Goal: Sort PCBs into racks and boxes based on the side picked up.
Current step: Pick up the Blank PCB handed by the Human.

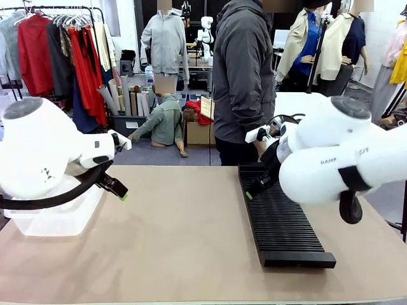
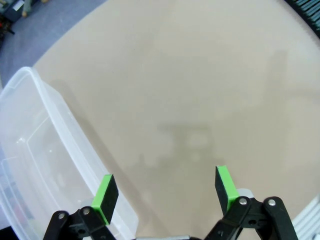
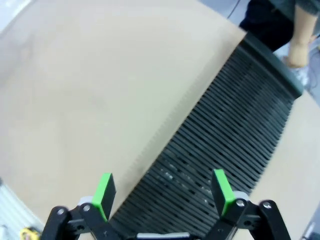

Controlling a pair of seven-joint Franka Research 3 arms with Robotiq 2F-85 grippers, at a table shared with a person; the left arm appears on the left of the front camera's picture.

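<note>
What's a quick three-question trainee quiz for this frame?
1. True or false: the left end effector is shut.
2. What lies under the right end effector? A) a cardboard carton B) the black rack C) a folded cloth
3. Short answer: which container sits right beside the left end effector?

Key
1. False: its fingers stand wide apart with nothing between them.
2. B
3. The clear tub.
</note>
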